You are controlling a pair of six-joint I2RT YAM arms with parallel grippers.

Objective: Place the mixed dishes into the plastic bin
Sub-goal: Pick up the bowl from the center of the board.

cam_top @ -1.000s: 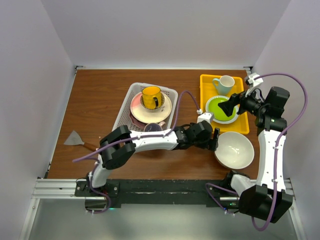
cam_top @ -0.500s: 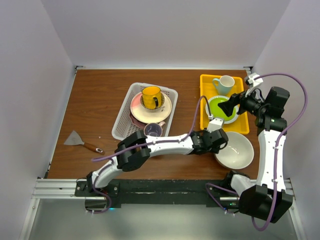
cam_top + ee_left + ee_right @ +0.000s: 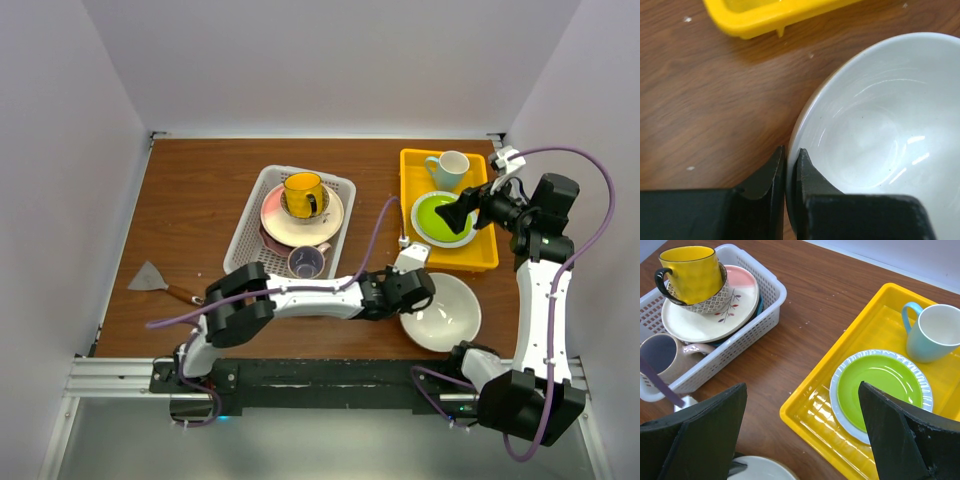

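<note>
Your table [image 3: 190, 190] is brown wood. The white bin [image 3: 243, 228] sits in the middle of it, and the yellow tray [image 3: 488, 258] is to its right. The big bowl [image 3: 447, 315] stands on the table just in front of the tray, not in the bin. Your left gripper [image 3: 790, 156] squeezes the bowl's rim, one finger inside and one outside. Your right gripper [image 3: 462, 212] hangs over the tray, jaws wide apart, holding nothing. The bin holds stacked plates [image 3: 695, 320], a yellow mug [image 3: 690, 272] on top and a pale mug [image 3: 665, 360] beside them.
</note>
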